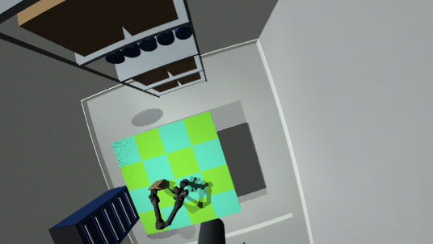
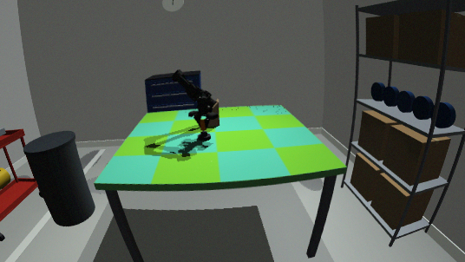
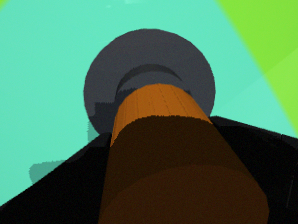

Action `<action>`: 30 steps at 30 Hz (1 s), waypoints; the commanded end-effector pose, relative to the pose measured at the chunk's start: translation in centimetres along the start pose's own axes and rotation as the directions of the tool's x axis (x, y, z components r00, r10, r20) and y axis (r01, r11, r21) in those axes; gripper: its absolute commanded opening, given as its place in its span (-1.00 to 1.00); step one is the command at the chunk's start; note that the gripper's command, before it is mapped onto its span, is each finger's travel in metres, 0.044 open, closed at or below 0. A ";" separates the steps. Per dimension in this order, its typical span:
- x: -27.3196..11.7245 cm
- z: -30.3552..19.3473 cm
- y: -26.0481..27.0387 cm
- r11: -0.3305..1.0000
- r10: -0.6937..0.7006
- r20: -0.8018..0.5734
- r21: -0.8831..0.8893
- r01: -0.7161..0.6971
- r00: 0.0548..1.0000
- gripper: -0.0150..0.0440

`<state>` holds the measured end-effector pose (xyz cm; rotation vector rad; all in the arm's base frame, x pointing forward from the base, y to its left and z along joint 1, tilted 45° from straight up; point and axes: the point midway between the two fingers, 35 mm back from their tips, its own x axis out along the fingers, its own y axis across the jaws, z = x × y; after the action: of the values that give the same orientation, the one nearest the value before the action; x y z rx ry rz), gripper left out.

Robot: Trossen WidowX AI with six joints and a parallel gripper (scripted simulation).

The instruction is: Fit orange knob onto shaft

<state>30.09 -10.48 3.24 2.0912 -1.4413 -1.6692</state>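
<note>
The orange knob [image 2: 203,124] [image 3: 162,102] is upright between the fingers of my gripper [image 3: 160,133], which is shut on it. The knob's lower part is lit and its near side is in dark shade. The round dark grey pedestal [image 2: 204,136] [image 3: 150,44] stands on the table below the knob. In the wrist view the knob covers the pedestal's near part, and a raised round step shows just beyond it. In the exterior view the knob appears above the pedestal. The silver shaft, its flat side and the knob's hole are hidden, so their alignment cannot be told.
The arm's brown box-like base [image 1: 159,185] [image 2: 215,116] stands on the green and turquoise checkered table [image 1: 183,161] [image 2: 243,140]. Dark shadows of the arm fall on the table near the pedestal. A shelf rack and a blue cabinet stand off the table.
</note>
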 end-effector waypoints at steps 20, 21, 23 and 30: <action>-0.2 0.0 -0.1 0.978 0.002 -0.002 -0.210 -0.002 1.000 -0.49; -0.2 0.0 -0.1 0.978 0.002 -0.002 -0.210 -0.003 1.000 -0.49; -0.1 0.0 -0.1 0.978 0.002 -0.002 -0.210 -0.003 1.000 -0.49; 0.1 0.0 0.1 0.978 0.002 -0.002 -0.210 -0.003 1.000 -0.49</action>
<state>30.07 -10.46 3.25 1.9783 -1.2097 -1.7361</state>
